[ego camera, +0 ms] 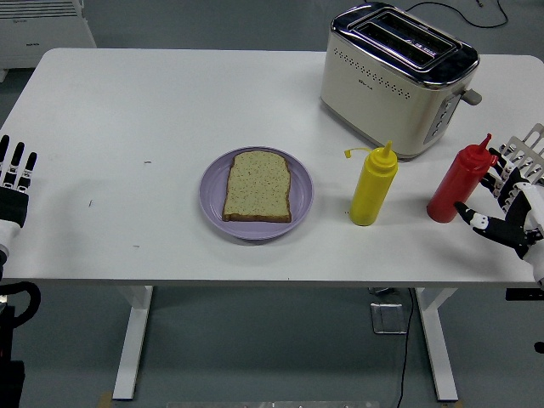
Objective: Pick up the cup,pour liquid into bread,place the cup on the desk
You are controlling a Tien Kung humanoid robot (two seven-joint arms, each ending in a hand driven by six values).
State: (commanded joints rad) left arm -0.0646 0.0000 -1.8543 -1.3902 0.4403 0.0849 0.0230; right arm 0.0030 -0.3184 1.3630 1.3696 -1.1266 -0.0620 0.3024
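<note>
The scene is evenly and brightly lit from overhead. The white table is rendered without blown-out areas. Only faint, soft shadows are cast beside the plate and the two bottles. Bright highlights are seen on the chrome top of the toaster. The picture is sharp throughout, and the table's edges appear slightly bowed.
</note>
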